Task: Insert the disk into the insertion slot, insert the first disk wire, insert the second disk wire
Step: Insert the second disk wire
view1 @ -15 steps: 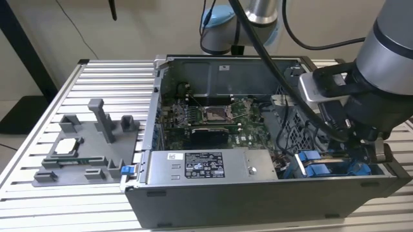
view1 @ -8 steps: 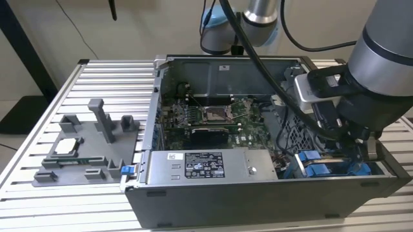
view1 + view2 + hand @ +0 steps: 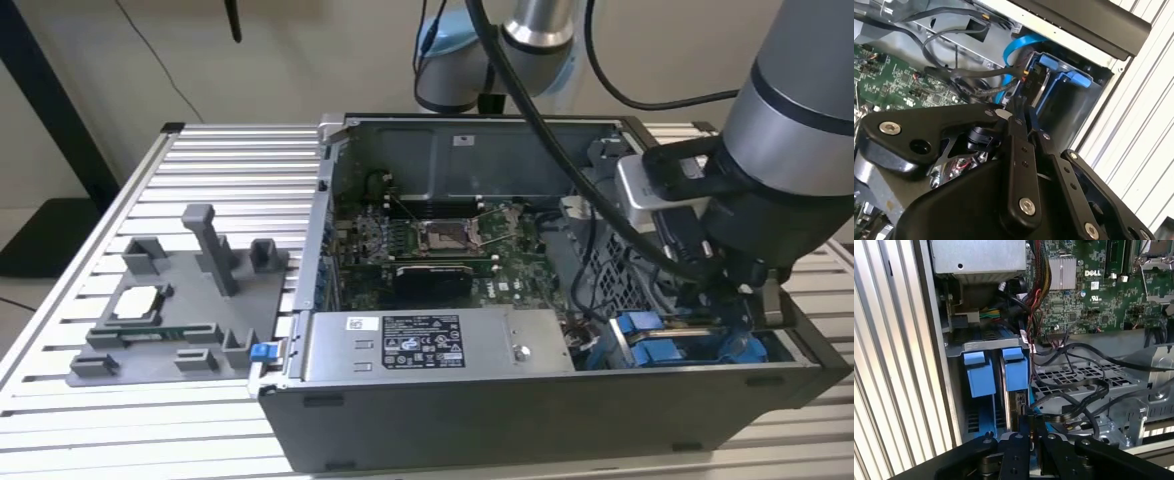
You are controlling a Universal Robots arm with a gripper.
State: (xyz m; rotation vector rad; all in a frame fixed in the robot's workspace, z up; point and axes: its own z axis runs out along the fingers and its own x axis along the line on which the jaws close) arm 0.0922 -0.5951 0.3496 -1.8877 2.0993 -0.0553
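**Gripper at the drive bay**

On the exterior view's left you see a grey fixture [image 3: 167,320] on the bench [image 3: 214,160]. Rightward, the disk [image 3: 1015,374] sits in the slot [image 3: 985,345]; your gripper [image 3: 1029,426], pinched narrow, holds a black wire [image 3: 1064,412] beside it.

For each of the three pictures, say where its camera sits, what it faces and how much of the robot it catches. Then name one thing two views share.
Exterior view: off the arm, above the open computer case, arm at its right.
First wrist view: on the wrist, facing the insertion slot; hand at the edge.
Second wrist view: on the wrist, behind the hand.
Shared: both wrist views show the slot's blue tabs.
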